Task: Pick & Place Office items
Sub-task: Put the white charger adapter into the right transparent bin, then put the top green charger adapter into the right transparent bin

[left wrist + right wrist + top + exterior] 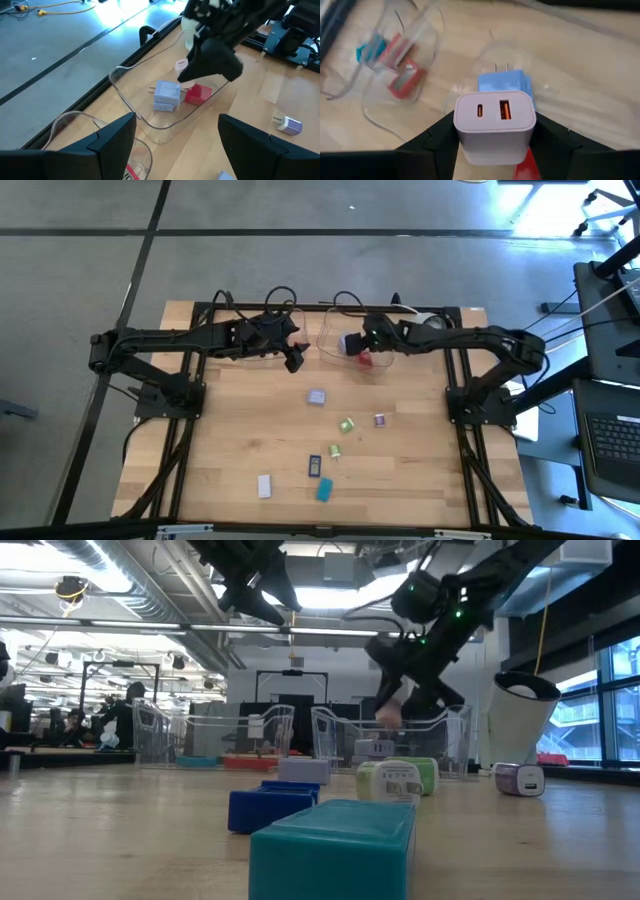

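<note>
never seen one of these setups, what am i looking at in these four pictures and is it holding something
It is a robot with two dark arms working at a wooden table. One picture looks straight down, one looks level across the table top, and one comes from a camera on each wrist. The right gripper holds a pale wall charger over a clear plastic tray at the back of the table; a light blue charger and a red piece already lie in that tray. The left gripper hangs open and empty beside it. More small blocky pieces lie loose on the table, among them a teal one and a dark blue one.
</note>
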